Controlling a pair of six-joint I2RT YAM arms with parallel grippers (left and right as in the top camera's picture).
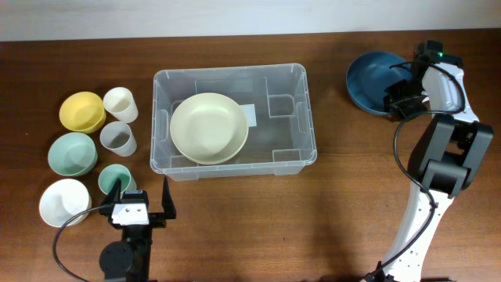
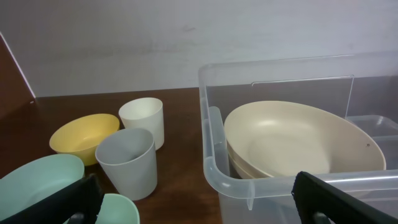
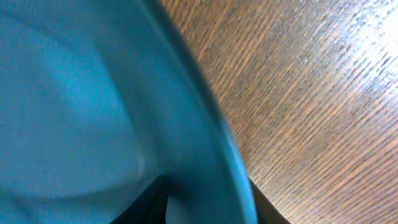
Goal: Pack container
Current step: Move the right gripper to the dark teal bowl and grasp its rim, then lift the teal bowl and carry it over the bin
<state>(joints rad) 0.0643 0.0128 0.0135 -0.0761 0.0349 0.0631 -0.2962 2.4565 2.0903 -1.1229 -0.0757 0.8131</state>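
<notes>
- Closest to the lens, in the right wrist view, is the blue bowl (image 3: 93,93); its rim runs between the two dark fingers of the right tool (image 1: 395,95), one inside the bowl and one outside
- Both fingers stand close against the wall, but whether they already press on it I cannot tell; the view is too near and blurred
- From overhead this bowl is at the far right of the counter (image 1: 337,211), well apart from the container (image 1: 309,117)
- That container is in the middle of the counter, open at the top; a cream bowl (image 1: 209,128) lies in its left half, and the right half shows bare
- I judge the step in hand to be bringing the blue bowl into the container; to do it well, the hold on the rim should be deep and firm, because a wide bowl held at one edge likes to swing
- It should go up above the container wall before crossing, and come down either in the bare right half or nested level on the cream bowl
- Left tool (image 1: 142,200) waits with its fingers wide apart near the teal cup (image 1: 114,179), holding nothing; it should keep out of the way
</notes>
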